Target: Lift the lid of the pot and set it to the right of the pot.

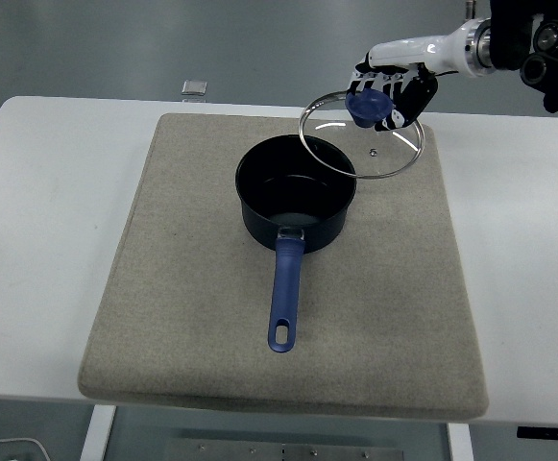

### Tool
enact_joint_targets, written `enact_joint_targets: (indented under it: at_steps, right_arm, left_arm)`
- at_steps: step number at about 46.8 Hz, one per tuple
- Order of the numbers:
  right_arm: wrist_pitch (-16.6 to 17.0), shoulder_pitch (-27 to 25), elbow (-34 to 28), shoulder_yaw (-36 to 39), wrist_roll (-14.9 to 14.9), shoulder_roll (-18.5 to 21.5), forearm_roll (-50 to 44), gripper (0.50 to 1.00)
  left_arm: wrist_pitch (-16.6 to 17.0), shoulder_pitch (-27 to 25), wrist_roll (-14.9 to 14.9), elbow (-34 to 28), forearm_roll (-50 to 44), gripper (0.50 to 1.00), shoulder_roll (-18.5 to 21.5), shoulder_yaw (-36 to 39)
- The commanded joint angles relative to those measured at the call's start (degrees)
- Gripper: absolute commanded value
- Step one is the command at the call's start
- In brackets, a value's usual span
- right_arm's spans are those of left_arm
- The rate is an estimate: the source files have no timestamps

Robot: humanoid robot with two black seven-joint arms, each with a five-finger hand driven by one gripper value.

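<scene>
A dark blue pot (pixel 295 197) with a long blue handle (pixel 284 296) stands uncovered in the middle of a grey mat (pixel 192 288), handle toward the near edge. My right hand (pixel 391 94) is shut on the blue knob of the glass lid (pixel 365 144). It holds the lid tilted in the air, above and to the right of the pot, its left rim still overlapping the pot's far right rim in the picture. The left arm is out of view.
The mat lies on a white table (pixel 38 192). A small grey square object (pixel 194 87) lies at the table's far edge. The right arm's black body (pixel 543 34) is at the top right corner.
</scene>
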Motion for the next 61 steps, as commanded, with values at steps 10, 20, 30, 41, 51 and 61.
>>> enact_joint_targets:
  at_steps: [10, 20, 30, 41, 51, 61]
  right_arm:
    - [0.0, -2.6, -1.5, 0.0, 0.0, -3.7, -0.4, 0.500]
    - [-0.6, -4.3, -1.7, 0.0, 0.1, -4.7, -1.0, 0.500]
    - [-1.4, -7.0, -2.9, 0.1, 0.5, -4.3, -1.1, 0.500]
    - [-3.4, -10.4, -5.7, 0.0, 1.4, -3.7, -1.2, 0.500]
    - [-5.6, -13.2, -5.8, 0.0, 1.7, -3.6, -1.2, 0.500]
    - [-7.4, -14.3, -5.7, 0.3, 1.6, -2.7, -1.1, 0.500]
  left_arm:
    - [0.0, 0.0, 0.0, 0.0, 0.0, 1.000, 0.0, 0.1]
    - [0.0, 0.0, 0.0, 0.0, 0.0, 1.000, 0.0, 0.0]
    - [0.0, 0.0, 0.1, 0.0, 0.0, 1.000, 0.0, 0.1]
    - [0.0, 0.0, 0.0, 0.0, 0.0, 1.000, 0.0, 0.0]
    - [0.0, 0.0, 0.0, 0.0, 0.0, 1.000, 0.0, 0.0]
    - [0.0, 0.0, 0.0, 0.0, 0.0, 1.000, 0.0, 0.1]
